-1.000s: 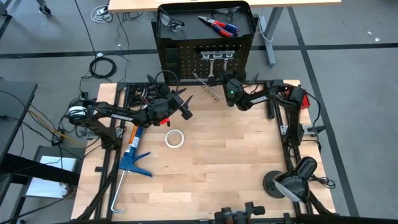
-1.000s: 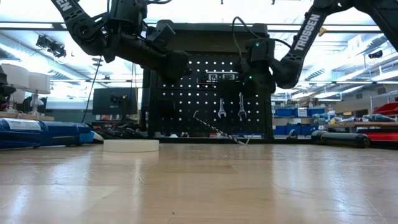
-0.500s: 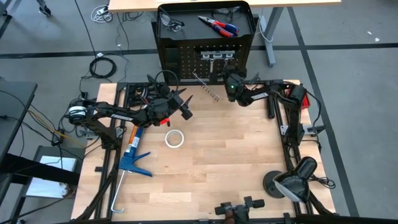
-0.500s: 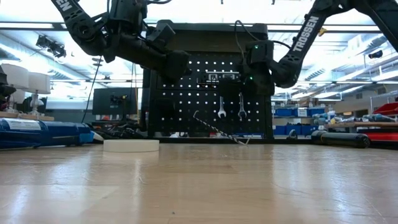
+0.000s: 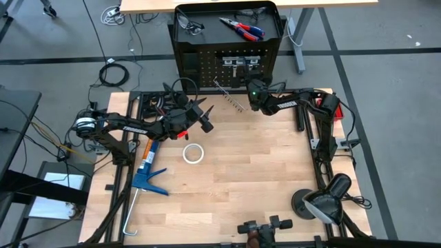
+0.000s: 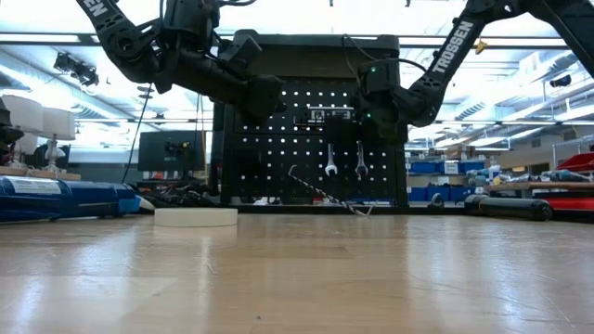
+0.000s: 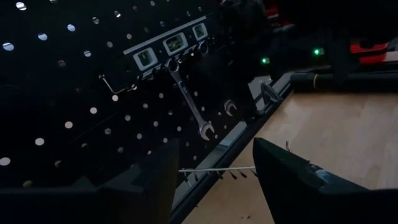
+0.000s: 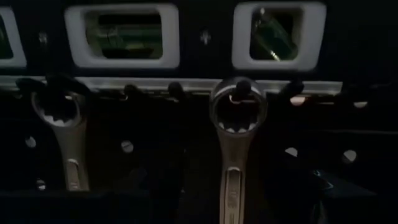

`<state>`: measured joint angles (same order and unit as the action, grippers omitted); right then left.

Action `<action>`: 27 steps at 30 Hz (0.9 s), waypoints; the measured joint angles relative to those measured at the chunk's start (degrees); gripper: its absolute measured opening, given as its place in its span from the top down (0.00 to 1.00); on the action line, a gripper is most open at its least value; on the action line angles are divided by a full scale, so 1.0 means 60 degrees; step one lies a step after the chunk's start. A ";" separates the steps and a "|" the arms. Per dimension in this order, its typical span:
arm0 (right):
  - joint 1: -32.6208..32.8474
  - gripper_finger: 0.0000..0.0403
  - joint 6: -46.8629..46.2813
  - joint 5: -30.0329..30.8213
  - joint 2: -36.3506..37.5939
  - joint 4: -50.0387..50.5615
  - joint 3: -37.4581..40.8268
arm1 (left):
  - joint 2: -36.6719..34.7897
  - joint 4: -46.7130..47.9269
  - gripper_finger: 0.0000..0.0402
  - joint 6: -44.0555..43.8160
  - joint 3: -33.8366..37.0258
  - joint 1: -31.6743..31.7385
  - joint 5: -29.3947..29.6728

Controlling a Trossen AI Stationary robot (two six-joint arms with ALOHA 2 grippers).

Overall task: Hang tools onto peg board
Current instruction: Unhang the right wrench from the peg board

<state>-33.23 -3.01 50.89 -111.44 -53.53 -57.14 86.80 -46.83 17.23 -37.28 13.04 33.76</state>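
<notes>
Right claw (image 5: 249,88) hovers open before hung wrenches (image 6: 344,160).

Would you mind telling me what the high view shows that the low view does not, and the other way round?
Only the high view shows the pliers and safety glasses on the peg board's top tray, plus the blue caulking gun. Only the low view shows the two wrenches hanging full length on the peg board. Both show the white tape roll, the slim bar leaning at the board, and the left gripper and right gripper near it.
</notes>
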 joint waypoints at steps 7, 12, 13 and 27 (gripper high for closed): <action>-0.0079 0.48 -0.0082 0.0088 0.0000 0.0031 0.0000 | 0.0000 -0.0004 0.47 0.0004 0.0000 -0.0002 0.0000; -0.0146 0.49 -0.0082 0.0086 0.0000 0.0082 0.0000 | 0.0000 -0.0004 0.47 0.0004 0.0000 0.0000 0.0000; -0.0142 0.49 -0.0082 0.0084 0.0000 0.0082 0.0000 | 0.0000 0.0000 0.47 0.0004 0.0000 0.0000 0.0001; -0.0157 0.69 -0.0082 0.0076 -0.0007 0.0173 0.0000 | 0.0000 0.0000 0.47 0.0007 0.0000 0.0000 0.0000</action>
<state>-34.17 -3.51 51.35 -111.48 -52.49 -57.14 86.80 -46.83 17.28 -37.28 13.04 33.76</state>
